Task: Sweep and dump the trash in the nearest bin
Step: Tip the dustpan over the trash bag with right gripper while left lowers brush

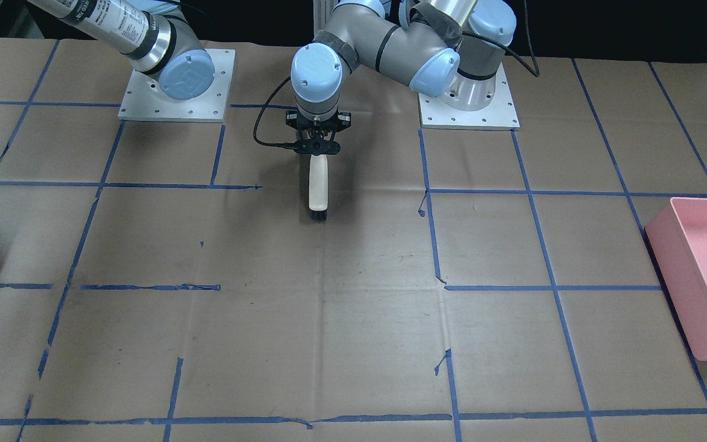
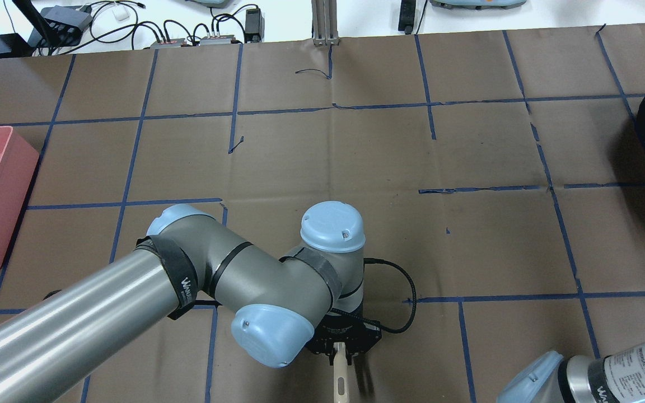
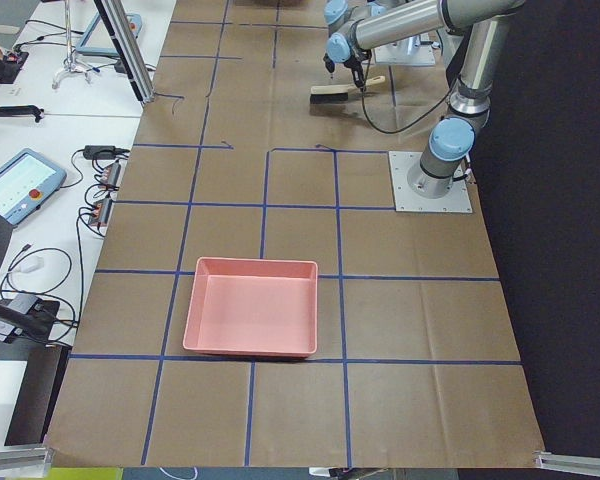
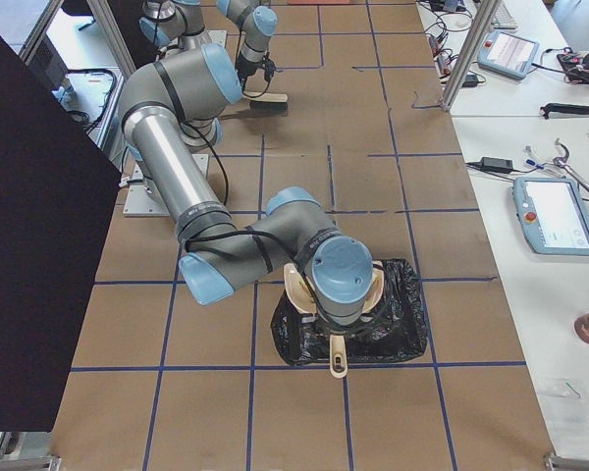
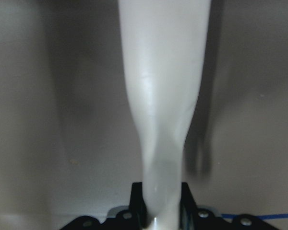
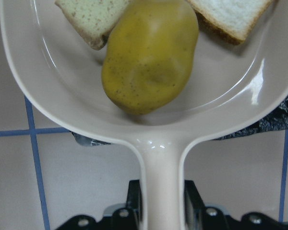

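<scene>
Trash, a potato lump point(image 6: 151, 55) between two bread pieces point(image 6: 93, 19), lies in the dustpan point(image 6: 53, 91) bowl just ahead of my right gripper point(image 6: 163, 196). That gripper is clamped on the pan's handle above the black-bagged bin point(image 4: 398, 324); I judge an off-centre tilt could roll the round lump over the rim and onto the table point(image 4: 452, 412). My left gripper point(image 1: 318, 147) clasps the brush point(image 1: 317, 184); both bread pieces are cut off at the frame edge, and the arm hides most of the bin's mouth.

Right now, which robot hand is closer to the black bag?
The right hand: it holds the dustpan over the bag. The left hand holds the brush far away.
</scene>
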